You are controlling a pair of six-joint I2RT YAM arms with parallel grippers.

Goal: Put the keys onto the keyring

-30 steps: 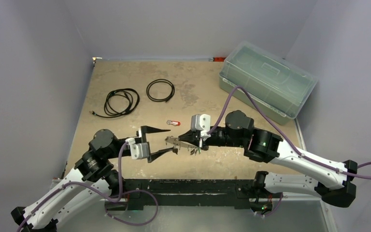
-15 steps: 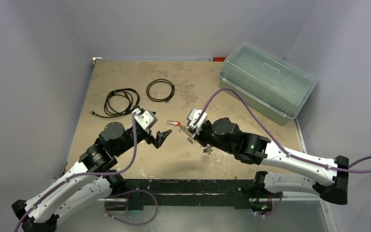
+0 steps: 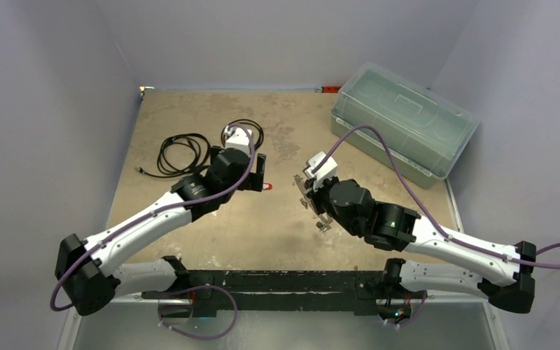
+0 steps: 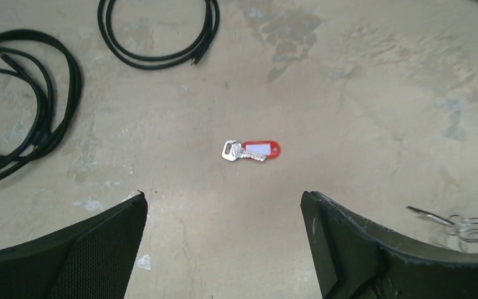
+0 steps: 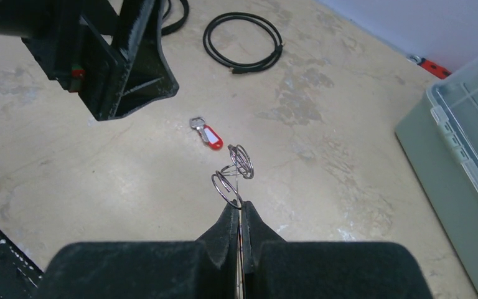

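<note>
Your left gripper (image 4: 223, 205) hangs wide open and empty above the red-tagged key (image 4: 251, 151), which lies flat on the table (image 4: 361, 93) at 12 o'clock of the jaws, apparently lined up for a pick. Your right gripper (image 5: 239, 208) is pinched tight on the keyring (image 5: 235, 174). It holds the loops clear of the table at 3 o'clock of that key, likely so 1 key can be threaded on.

Top view high, looking down, wrist views near, sharing red key (image 4: 252, 151)
</note>
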